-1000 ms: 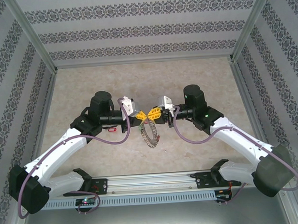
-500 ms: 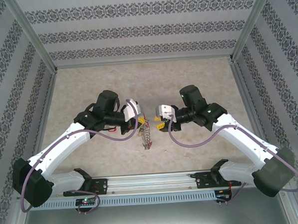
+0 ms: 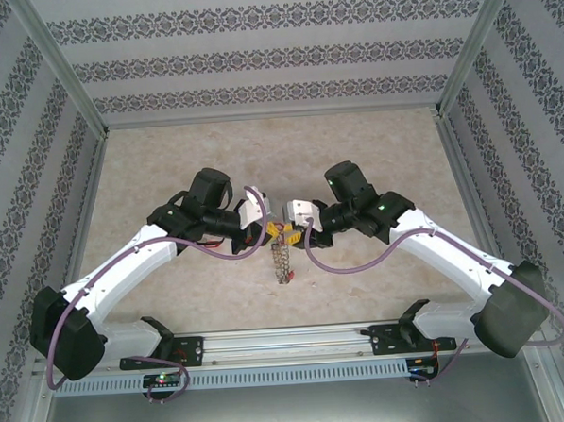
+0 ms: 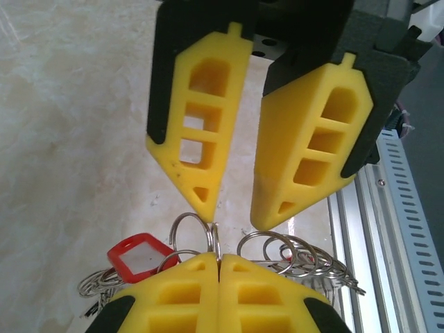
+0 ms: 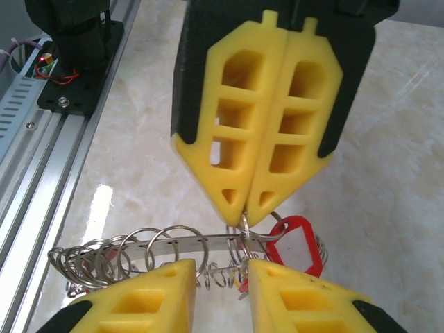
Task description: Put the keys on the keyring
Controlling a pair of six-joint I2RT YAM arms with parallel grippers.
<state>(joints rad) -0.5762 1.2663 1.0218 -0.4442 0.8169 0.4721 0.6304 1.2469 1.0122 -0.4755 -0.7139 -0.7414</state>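
threading step, i think: left hand point(image 4: 219, 262) is closed on one small loop of the keyring point(image 5: 139, 246), which hangs over the bench point(image 3: 166, 160) middle, and the open right hand point(image 5: 220, 270) next needs to close exactly on the steel loop at the left fingertips.

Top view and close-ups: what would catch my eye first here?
The white left arm and right arm meet tip to tip above the table. The left arm's yellow fingers are pinched shut on the keyring, a wreath of steel loops, while the right arm's fingers face them, spread apart. A red key tag sits among the loops.
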